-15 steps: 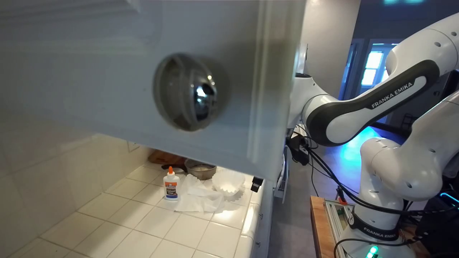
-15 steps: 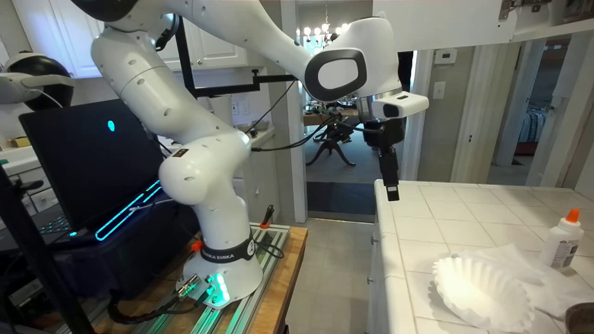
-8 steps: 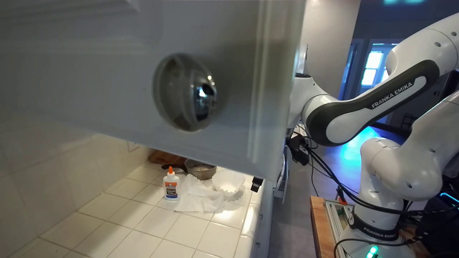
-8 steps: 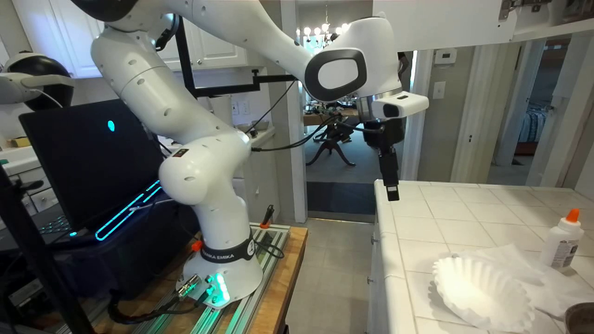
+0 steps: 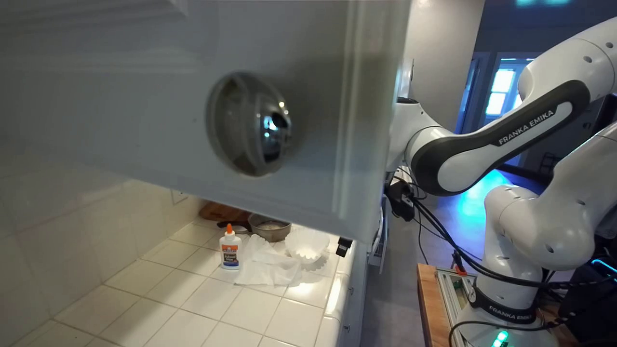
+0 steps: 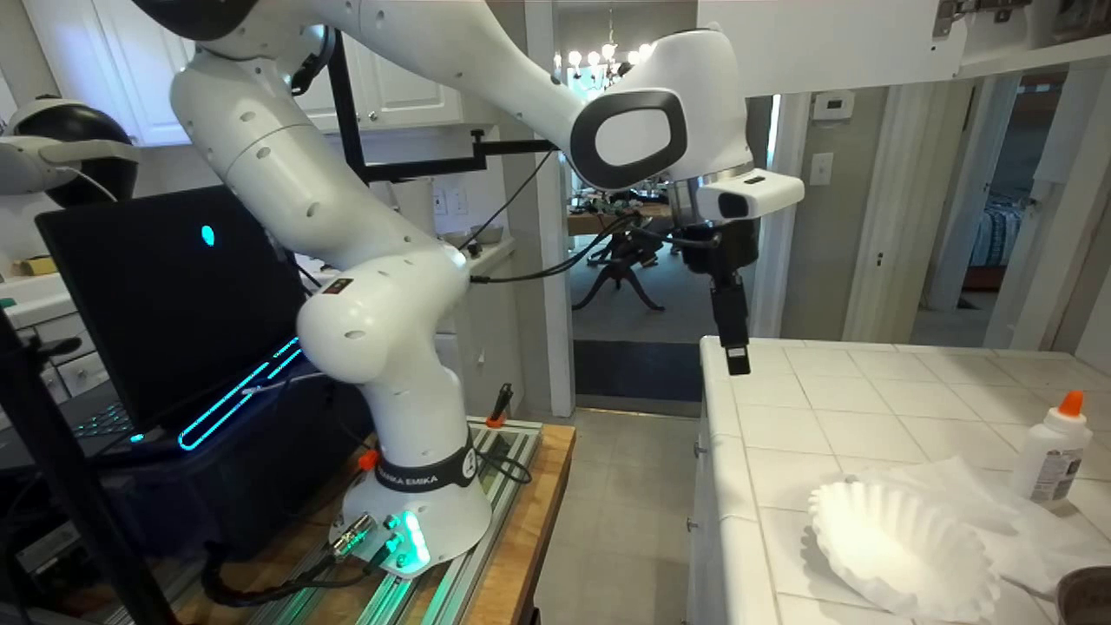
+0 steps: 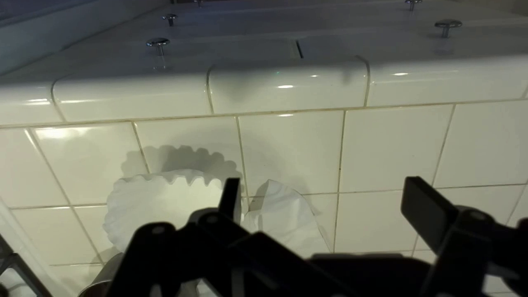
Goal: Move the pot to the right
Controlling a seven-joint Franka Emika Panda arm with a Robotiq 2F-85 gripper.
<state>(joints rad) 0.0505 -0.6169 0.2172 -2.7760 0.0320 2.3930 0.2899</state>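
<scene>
1. Pincer (image 7: pixel 324 196): released, tips wide apart, nothing held. Hangs near the edge of the counter (image 7: pixel 288 99).
2. Pot (image 5: pixel 272 234): on counter, well apart from pincer, beyond the filter (image 7: pixel 152 206). Low left of pincer in wrist view, mostly hidden.
3. Progress: no grasp. Probably unstarted; finished can't be ruled out. Likely left: reach, grip, shift right, let go.
4. Room: filter and paper (image 7: pixel 284 214) probably crowd the approach. Counter stretches right of pincer in wrist view, likely usable. Door (image 5: pixel 313 183), higher than pincer, may limit lifting.
</scene>
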